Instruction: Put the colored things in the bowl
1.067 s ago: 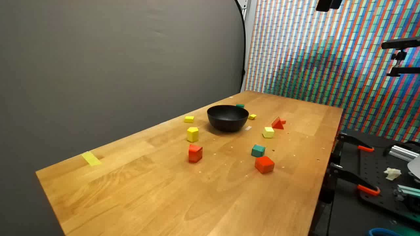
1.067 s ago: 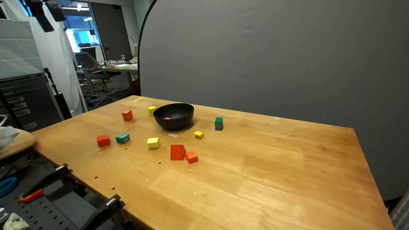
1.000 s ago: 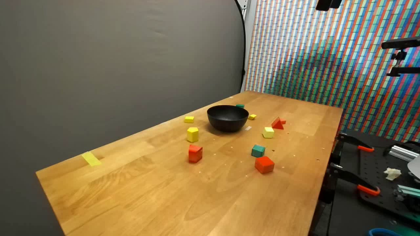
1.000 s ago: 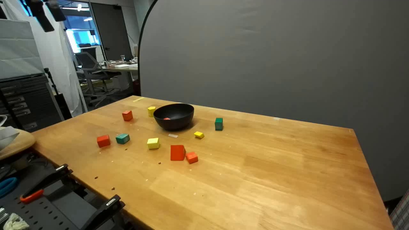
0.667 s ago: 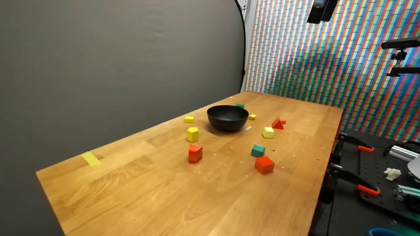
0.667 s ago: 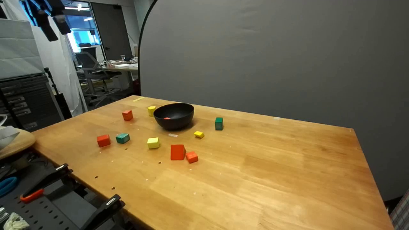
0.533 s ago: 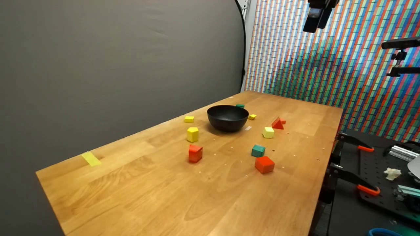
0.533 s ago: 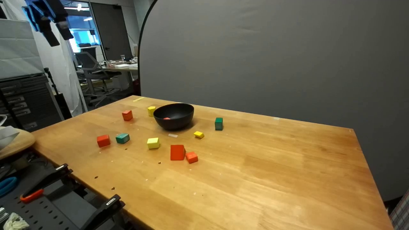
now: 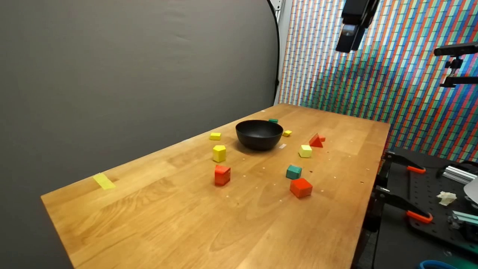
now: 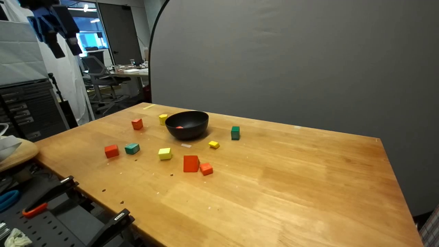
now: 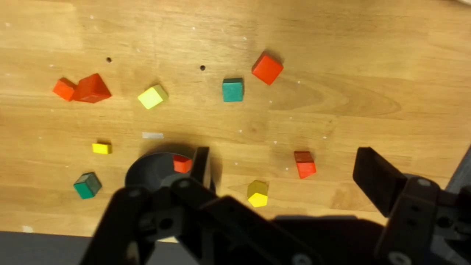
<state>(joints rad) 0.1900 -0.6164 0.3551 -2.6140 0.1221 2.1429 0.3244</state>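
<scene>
Black bowl [image 10: 187, 134] is sitting upright on the wooden table [image 10: 291, 192], showing in both exterior views. 1 red piece [image 11: 182, 164] is lying inside it. Gripper [image 10: 67, 54] is hanging well above the table, fingers [image 11: 379, 180] standing wide apart; 1 finger is covering part of the bowl in the wrist view. 10 more coloured things are lying outside the bowl. Red wedge [image 10: 191, 163] and small orange-red block [image 10: 206, 168] are sitting side by side, can't tell if touching. Pale yellow block [image 10: 165, 153] is resting between the wedge and the teal block [image 10: 132, 148]; red cube [image 10: 111, 151] is lying just beside the teal block. Small yellow block [image 10: 214, 144] is lying near the bowl, dark green block [image 10: 235, 133] sitting near it. Yellow pentagonal block [image 10: 163, 119] is standing upright on the opposite side of the bowl, red block [image 10: 137, 124] sitting near it. In an exterior view, yellow slab [image 9: 215, 136] is lying near the bowl, toward the grey backdrop [image 10: 291, 61]. Flat yellow tape [image 9: 104, 181] is lying near a table corner, well apart from the bowl. 2 black clamps [image 9: 401, 160] are sitting at the table's edge, orange ends showing.
</scene>
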